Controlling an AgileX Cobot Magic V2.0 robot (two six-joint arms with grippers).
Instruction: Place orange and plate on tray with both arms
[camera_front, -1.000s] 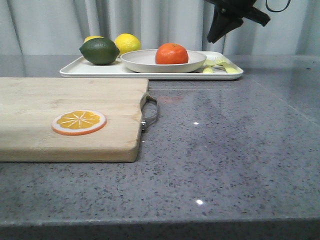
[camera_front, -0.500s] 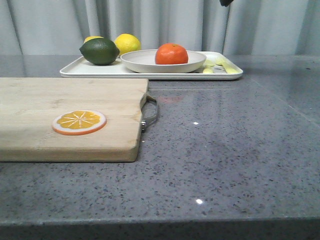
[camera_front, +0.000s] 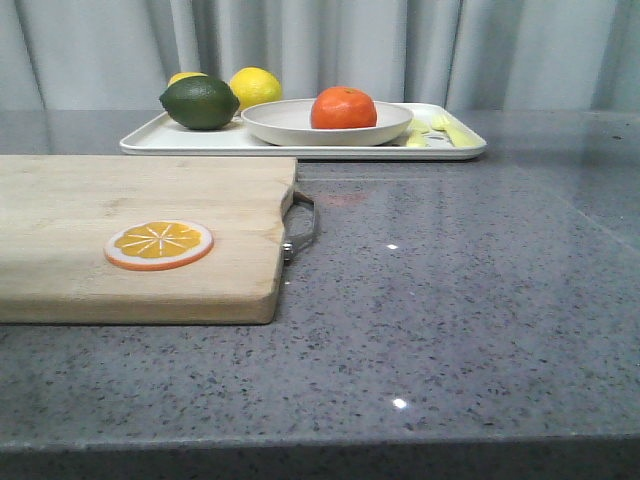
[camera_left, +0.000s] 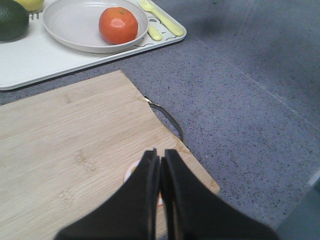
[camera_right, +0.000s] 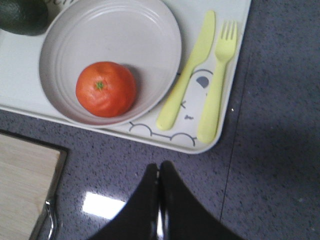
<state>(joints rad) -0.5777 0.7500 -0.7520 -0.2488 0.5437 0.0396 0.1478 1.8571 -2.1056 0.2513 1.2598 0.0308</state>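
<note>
orange (camera_right: 105, 89) in plate (camera_right: 125, 35), plate on tray (camera_right: 227, 117), ahead of right hand (camera_right: 159, 172), which is closed, empty, above counter (camera_right: 280, 165); left hand (camera_left: 161, 160) closed, empty, over cutting board (camera_left: 65, 145), tray well beyond it

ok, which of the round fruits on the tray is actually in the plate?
The orange. It sits inside the plate. The green fruit and the yellow lemon lie beside the plate, on the tray.

Matt plate (camera_front: 300, 125) — glossy speckled stone table (camera_front: 450, 300) — pale wooden board (camera_front: 130, 220).
</note>
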